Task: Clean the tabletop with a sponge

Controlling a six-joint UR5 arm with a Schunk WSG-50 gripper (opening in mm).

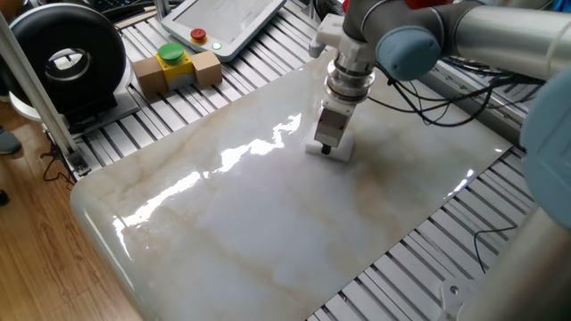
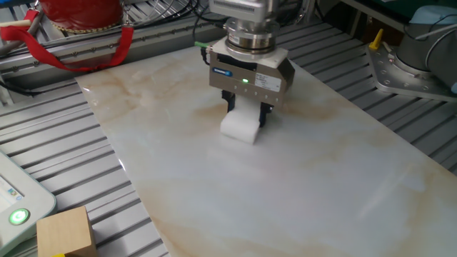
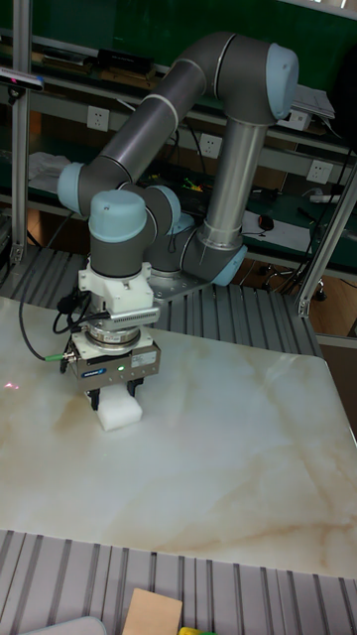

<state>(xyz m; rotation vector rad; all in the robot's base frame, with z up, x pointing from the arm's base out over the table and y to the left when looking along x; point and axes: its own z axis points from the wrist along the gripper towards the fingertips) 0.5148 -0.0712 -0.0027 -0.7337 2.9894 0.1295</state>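
The tool (image 2: 245,116) is pointing straight down, its two fingers (image 2: 228,101) closing on the white sponge (image 2: 240,126) from either side and pressing its underside against the marble worktop (image 2: 300,193). The sponge is sitting about midway between the worktop's two long edges, clear of every corner. A green light is glowing on the tool's body. On the slatted frame (image 1: 152,125) beyond the long edge opposite the arm's base, a tan box (image 1: 176,69) carrying a yellow-green button (image 1: 170,56) is lying beside a pendant (image 1: 227,21).
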